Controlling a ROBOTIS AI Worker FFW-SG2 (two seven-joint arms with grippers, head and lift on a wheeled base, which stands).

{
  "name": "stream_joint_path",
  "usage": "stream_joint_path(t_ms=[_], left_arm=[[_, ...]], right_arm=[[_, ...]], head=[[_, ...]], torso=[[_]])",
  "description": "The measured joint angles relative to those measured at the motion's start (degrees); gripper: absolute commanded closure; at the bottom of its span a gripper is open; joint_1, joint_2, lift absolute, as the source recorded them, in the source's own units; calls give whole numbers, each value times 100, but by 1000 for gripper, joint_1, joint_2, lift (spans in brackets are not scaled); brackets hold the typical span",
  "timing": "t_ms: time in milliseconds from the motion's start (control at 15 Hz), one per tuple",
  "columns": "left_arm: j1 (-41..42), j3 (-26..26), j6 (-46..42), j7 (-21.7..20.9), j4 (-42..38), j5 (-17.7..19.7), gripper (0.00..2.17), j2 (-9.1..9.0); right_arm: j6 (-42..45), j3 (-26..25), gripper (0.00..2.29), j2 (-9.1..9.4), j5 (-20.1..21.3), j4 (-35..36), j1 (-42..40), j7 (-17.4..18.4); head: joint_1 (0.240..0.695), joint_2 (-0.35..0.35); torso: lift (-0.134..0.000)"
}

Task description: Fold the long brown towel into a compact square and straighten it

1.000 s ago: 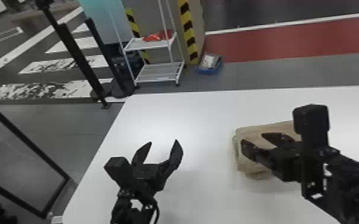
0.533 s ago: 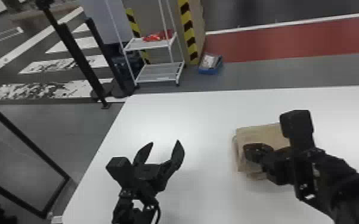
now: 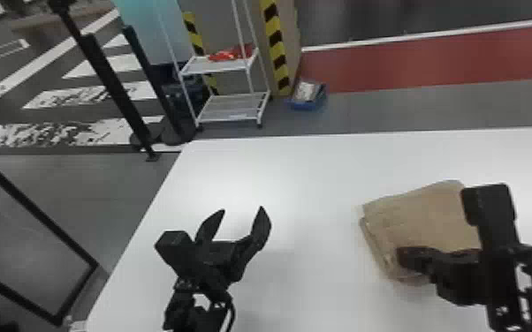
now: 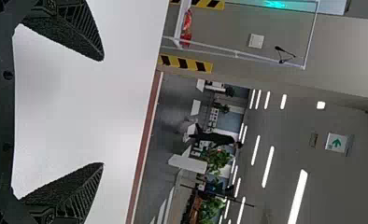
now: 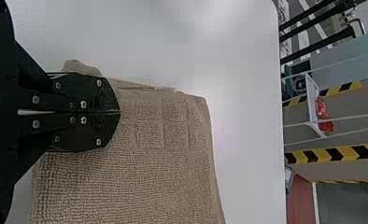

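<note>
At four o'clock lies a folded, squarish brown terry towel (image 3: 424, 216).
Above, the black right pincer (image 3: 404, 257) is closed on the towel; black left pincer (image 3: 243, 211), seven o'clock, gapes empty.

White table (image 3: 313, 176), flat top, straight far edge, folded brown towel (image 3: 424, 216) lying on the right, layers showing along its left edge

The towel (image 3: 424, 216), at the right of the head view, is cloth, and its top looks rough and bumpy in the right wrist view. The counter (image 3: 313, 176) is smooth, with a soft shine near the middle. The shelf (image 3: 221, 66), up top, has thin white bars.
</note>
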State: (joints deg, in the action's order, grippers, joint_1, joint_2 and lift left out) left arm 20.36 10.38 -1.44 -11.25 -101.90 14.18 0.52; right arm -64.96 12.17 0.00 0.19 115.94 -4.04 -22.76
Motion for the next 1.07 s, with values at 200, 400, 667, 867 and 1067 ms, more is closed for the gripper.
stream_joint_path(t_ms=[200,400,667,867,1067], left_arm=[[-14,-49,0,0,8,4,73,15],[-25,-53,0,0,28,14,73,38],[-49,-81,0,0,45,14,73,45],[-38,-95,0,0,47,14,73,42],[-40,-92,0,0,48,13,73,44]], right_arm=[[-514,-658,2037,0,-198,963,-385,-358],[-1514,-1400,2037,0,-244,1681,-670,-682],[-2102,-2046,2037,0,-161,1696,-523,-802],[-2090,-1922,2037,0,70,946,55,-740],[-1733,-1688,2037,0,327,50,674,-516]], head=[[695,270],[695,213],[695,145],[695,136],[695,128]], torso=[[-126],[-126],[-126],[-126],[-126]])
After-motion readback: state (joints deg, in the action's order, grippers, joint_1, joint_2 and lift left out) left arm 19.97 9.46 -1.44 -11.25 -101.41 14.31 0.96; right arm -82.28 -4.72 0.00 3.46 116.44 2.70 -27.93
